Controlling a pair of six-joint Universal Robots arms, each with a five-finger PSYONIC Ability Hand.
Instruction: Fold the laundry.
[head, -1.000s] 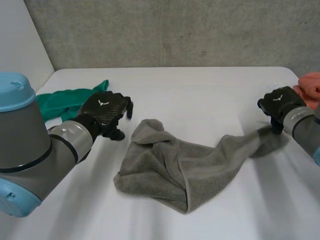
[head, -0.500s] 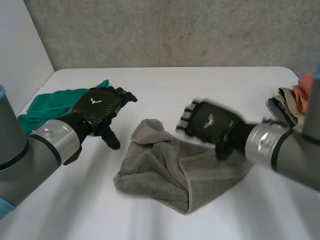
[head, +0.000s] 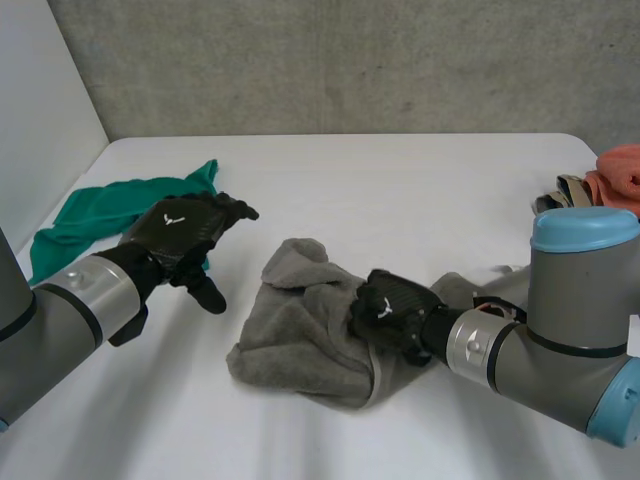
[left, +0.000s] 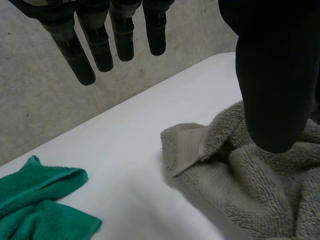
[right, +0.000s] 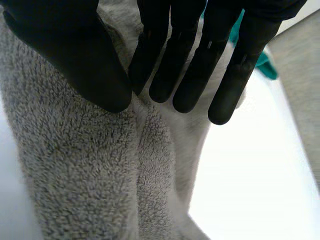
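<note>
Nearest, the right robot hand (head: 392, 312) lies low on the grey towel (head: 300, 335), its thumb closed against straight fingers (right: 200, 60). A ridge of pile seems nipped between them, probably so it can lay one end across the rest. The towel sits mid-desk (head: 400, 190) in a rumpled, thick-looped heap with one hemmed corner turned over. Beyond it, the left robot hand (head: 185, 228) hovers beside that corner with its fingers spread, holding nothing, likely ready to pin or smooth. Farther off lie a green cloth (head: 100, 212) and an orange laundry pile (head: 622, 170).
</note>
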